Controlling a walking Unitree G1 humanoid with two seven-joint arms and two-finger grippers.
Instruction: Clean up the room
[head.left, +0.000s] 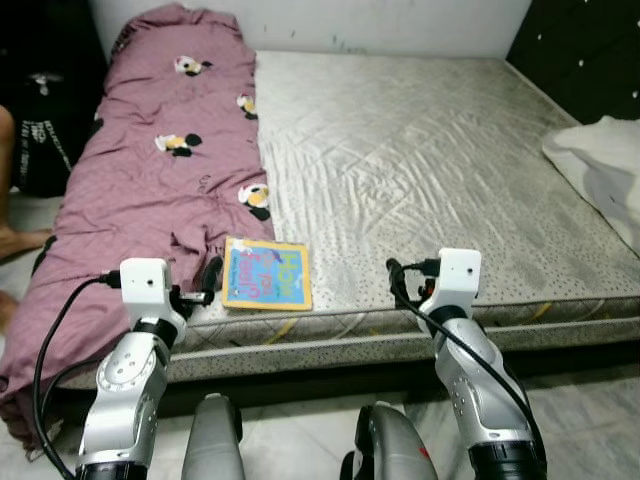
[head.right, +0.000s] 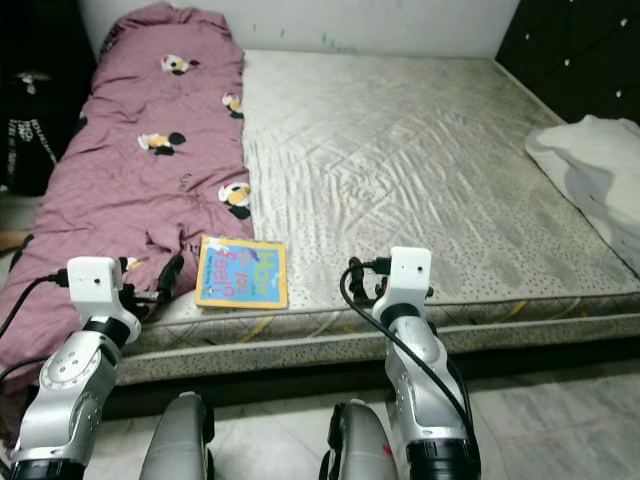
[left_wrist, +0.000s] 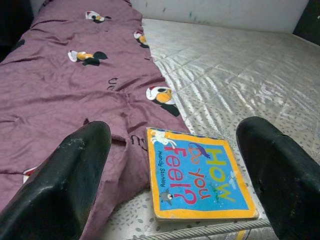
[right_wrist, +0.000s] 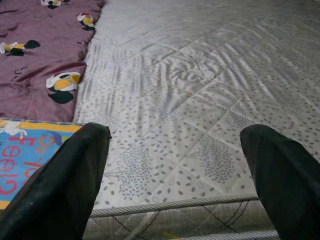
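A flat picture book (head.left: 266, 274) with a blue cover and yellow border lies at the mattress's (head.left: 430, 170) front edge, beside a purple toucan-print blanket (head.left: 160, 170). My left gripper (head.left: 205, 283) hovers just left of the book at the bed's edge. In the left wrist view its fingers (left_wrist: 65, 185) are open, and the book (left_wrist: 200, 180) lies ahead between them. My right gripper (head.left: 395, 275) is held at the front edge to the right of the book, open over bare mattress (right_wrist: 200, 100). The book's corner (right_wrist: 20, 155) shows beside one of its fingers (right_wrist: 55, 185).
A white cloth (head.left: 600, 165) lies bunched at the bed's right side by a dark padded wall (head.left: 580, 50). A black bag (head.left: 40, 130) and a person's leg (head.left: 8, 200) are at the far left. Tiled floor (head.left: 580, 410) runs below the bed.
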